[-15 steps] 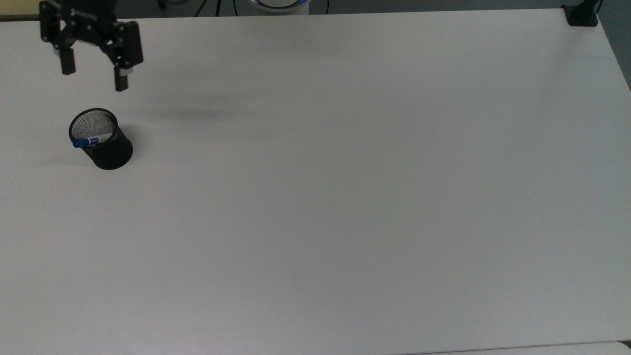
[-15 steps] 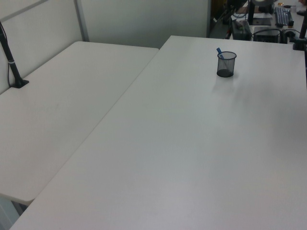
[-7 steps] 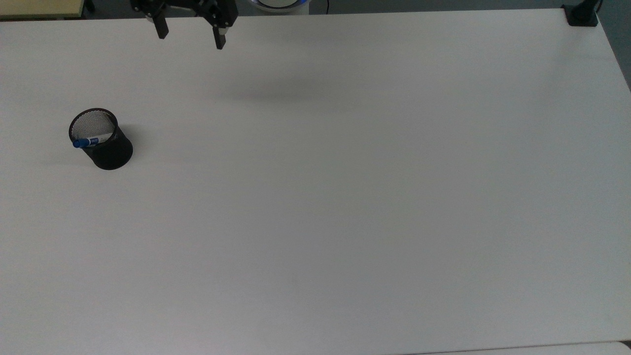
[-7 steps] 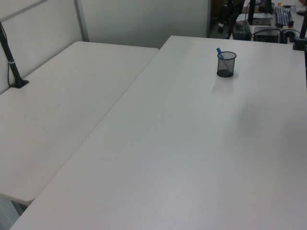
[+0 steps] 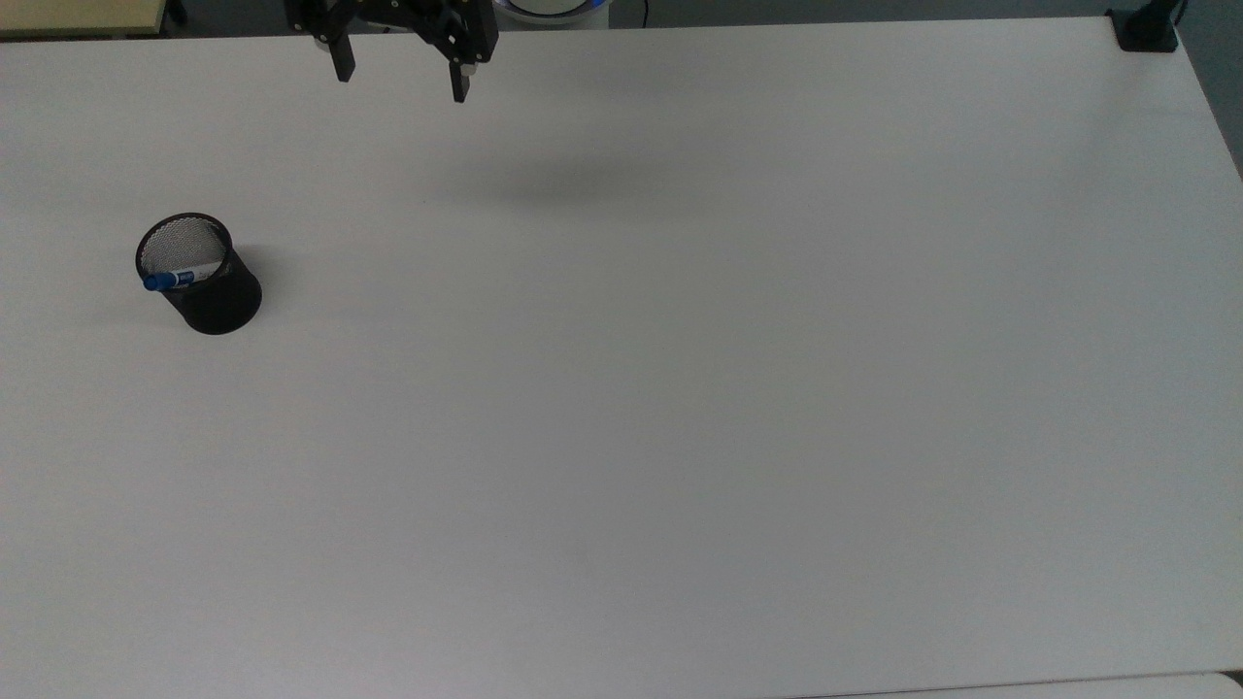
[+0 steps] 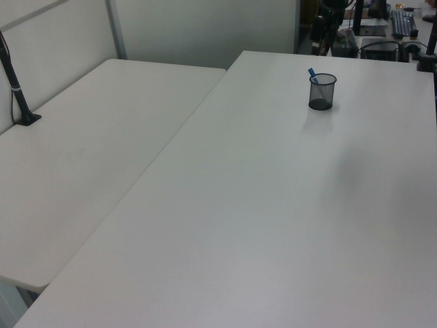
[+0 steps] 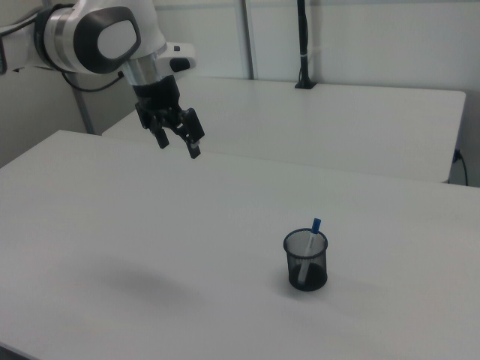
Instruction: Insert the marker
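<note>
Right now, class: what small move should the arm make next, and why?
Probably none beyond holding clear: the marker already stands inside the black mesh cup, leaning on its rim, and the open, empty gripper hangs high above the table, well away.

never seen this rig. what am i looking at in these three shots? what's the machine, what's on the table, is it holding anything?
It is one robot arm with a two-finger gripper. All three cameras are off the arm: the top view looks down on the table, the left and right views see it from the sides. On the table stands a black mesh cup with a marker leaning inside it, blue cap up. The gripper hangs in the air away from the cup, fingers apart, holding nothing.
</note>
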Tool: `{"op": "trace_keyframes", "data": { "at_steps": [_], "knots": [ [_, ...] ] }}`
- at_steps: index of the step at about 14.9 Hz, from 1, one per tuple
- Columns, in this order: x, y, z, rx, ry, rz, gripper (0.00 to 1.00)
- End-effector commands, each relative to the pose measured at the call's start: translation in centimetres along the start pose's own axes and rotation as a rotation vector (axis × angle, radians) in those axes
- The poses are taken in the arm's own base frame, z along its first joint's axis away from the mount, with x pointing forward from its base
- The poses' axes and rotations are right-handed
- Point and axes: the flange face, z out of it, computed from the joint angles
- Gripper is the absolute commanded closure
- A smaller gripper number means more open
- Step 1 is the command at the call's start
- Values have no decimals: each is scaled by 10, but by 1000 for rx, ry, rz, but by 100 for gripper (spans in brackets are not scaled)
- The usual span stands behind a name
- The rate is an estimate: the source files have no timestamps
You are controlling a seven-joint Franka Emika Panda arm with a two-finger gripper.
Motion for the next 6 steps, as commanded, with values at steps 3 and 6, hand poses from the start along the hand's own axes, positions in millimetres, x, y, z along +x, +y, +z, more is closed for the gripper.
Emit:
{"op": "trace_keyframes", "data": {
  "at_steps": [3,6],
  "knots": [
    [19,-1,-2,-66,9,-94,0],
    [17,-4,-2,-67,3,-105,0]
  ]
}}
